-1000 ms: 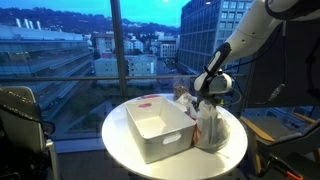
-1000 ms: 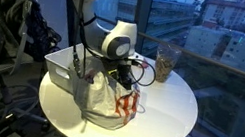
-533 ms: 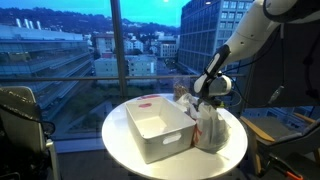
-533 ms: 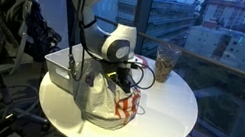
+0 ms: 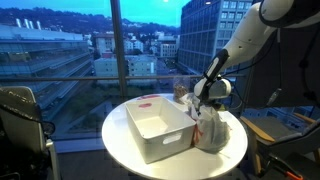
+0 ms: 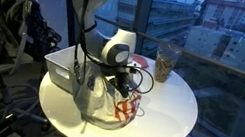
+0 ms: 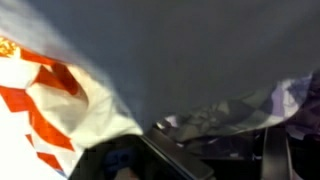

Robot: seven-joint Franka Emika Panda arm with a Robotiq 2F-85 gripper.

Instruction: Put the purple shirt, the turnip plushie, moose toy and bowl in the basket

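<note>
Gripper: the gripper [image 5: 203,103] hangs low against the white bag [image 5: 210,130], apparently reaching into its open top.
Fingers: in the wrist view the fingers [image 7: 180,162] stand apart, and no grip can be made out.
Purple shirt: the purple shirt [image 7: 250,115] lies crumpled just ahead of the fingers, beside the bag's red-printed side.
Basket: the basket [image 5: 165,148] sits just beside the bag with its top open and looks bare inside, ready to receive.
Unlocated: the moose toy and the bowl cannot be picked out.
Edges: the bag and the basket wall crowd the gripper.
Open room: bare counter [image 6: 171,108] lies beyond the bag, and the space above the basket is free.
</note>
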